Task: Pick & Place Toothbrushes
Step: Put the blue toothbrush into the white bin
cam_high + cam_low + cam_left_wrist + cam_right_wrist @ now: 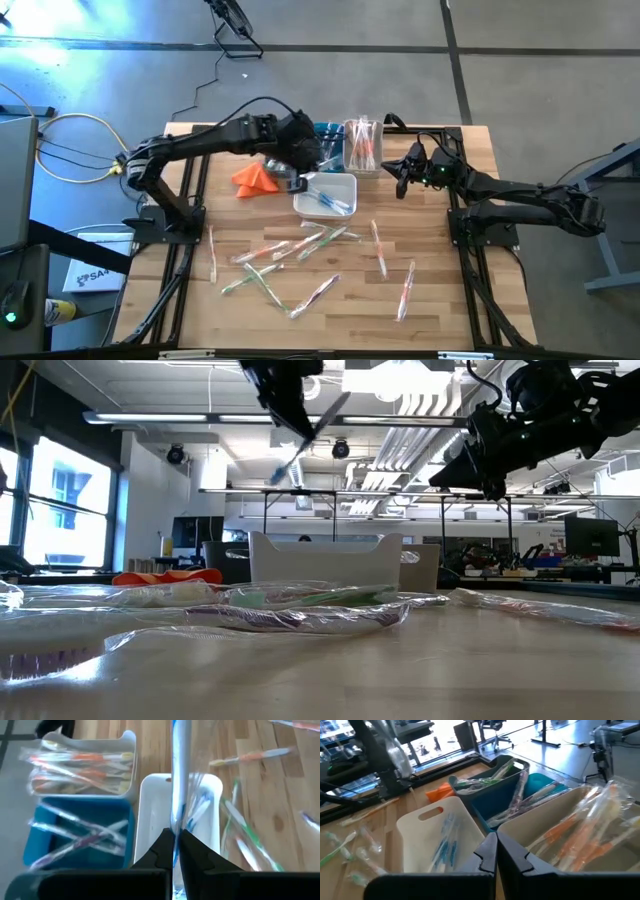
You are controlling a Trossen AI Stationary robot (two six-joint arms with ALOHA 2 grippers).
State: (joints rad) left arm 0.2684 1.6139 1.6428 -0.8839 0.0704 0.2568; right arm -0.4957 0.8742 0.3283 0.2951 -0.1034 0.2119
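Your left gripper (176, 845) is pinched shut on a blue toothbrush (180, 775), which rises from between the fingers above the white bin (150, 810). More toothbrushes (300, 250) lie scattered on the table (440, 300). Your right gripper (496, 851) waits closed and empty, just to the right of the bins.

A table (440, 310) of pale, matt wood planks is shown. Toothbrushes (290, 247) are sealed in clear, glossy, crinkled plastic wrappers. A smooth white plastic bin (422, 837) and matt black gripper fingers (192, 852) are seen.
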